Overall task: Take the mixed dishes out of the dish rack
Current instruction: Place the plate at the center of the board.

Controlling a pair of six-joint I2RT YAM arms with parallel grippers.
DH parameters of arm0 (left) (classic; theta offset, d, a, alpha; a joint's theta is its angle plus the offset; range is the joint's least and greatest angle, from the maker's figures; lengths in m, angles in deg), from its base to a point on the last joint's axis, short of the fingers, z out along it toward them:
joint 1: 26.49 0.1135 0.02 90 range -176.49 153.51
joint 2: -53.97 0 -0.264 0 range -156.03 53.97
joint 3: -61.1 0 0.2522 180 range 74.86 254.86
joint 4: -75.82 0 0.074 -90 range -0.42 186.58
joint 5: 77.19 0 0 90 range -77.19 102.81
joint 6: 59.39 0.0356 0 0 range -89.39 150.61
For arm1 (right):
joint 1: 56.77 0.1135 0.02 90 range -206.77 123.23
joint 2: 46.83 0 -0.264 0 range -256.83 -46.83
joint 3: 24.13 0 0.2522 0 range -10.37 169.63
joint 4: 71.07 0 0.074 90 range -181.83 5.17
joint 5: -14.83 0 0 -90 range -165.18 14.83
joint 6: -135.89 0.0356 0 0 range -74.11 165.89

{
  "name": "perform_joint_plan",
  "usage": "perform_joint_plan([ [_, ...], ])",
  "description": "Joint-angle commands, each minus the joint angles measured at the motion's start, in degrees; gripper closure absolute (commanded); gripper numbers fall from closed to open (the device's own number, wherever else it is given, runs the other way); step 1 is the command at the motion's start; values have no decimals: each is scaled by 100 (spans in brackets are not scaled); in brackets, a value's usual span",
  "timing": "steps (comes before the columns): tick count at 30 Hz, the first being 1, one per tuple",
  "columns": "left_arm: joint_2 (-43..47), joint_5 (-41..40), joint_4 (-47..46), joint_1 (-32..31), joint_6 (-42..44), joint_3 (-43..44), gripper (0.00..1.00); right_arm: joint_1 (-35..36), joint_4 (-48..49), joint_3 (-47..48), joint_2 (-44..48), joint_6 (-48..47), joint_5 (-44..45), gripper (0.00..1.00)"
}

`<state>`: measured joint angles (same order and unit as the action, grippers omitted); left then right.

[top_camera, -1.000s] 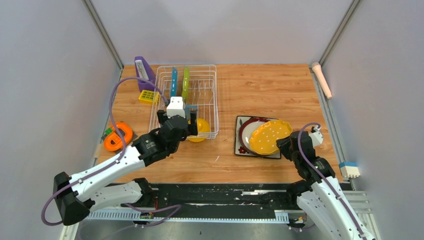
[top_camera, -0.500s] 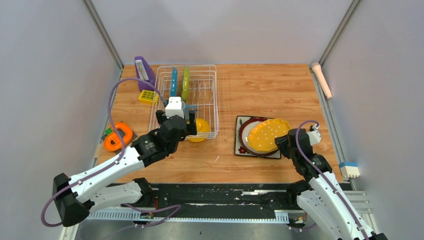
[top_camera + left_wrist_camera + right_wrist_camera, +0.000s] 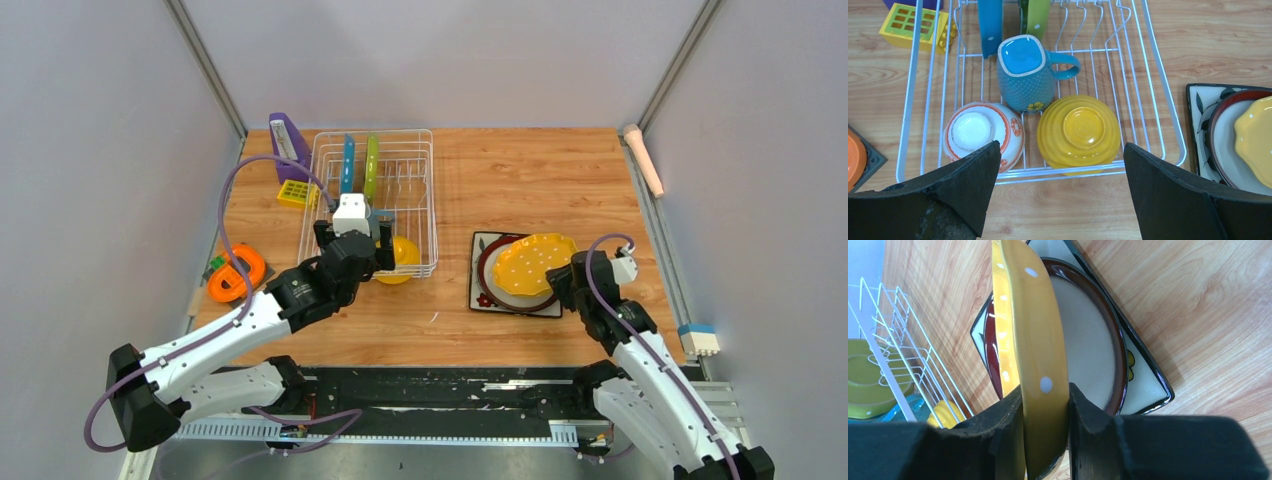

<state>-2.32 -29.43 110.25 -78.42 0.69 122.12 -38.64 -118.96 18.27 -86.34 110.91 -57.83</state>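
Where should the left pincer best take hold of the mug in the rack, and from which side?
Likely the handle of the mug, from above: its mouth faces down, and the yellow bowl and patterned bowl crowd its near side.

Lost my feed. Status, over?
Right gripper shut on yellow plate over red-rimmed plate. Left gripper open at dish rack. Mug, yellow bowl inside. Nothing blocking.

The top camera looks steeply down over the dish rack (image 3: 408, 190). Both wrist cameras sit close: left facing into it, right glimpsing its edge.
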Motion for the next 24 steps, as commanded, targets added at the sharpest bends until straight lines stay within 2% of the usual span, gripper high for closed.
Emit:
perform_joint_plan([
  [1,15,-43,-212,42,-76,-26,0,-71,61,12,-184,-76,58,70],
  [13,10,11,-124,51,-162,-51,0,-195,242,-11,-715,-155,-271,59],
  [20,42,-79,32,59,-202,-30,0,-229,241,-64,-822,-198,-357,42],
  [24,85,-69,68,59,-220,-32,0,-235,246,-95,-782,-213,-372,37],
])
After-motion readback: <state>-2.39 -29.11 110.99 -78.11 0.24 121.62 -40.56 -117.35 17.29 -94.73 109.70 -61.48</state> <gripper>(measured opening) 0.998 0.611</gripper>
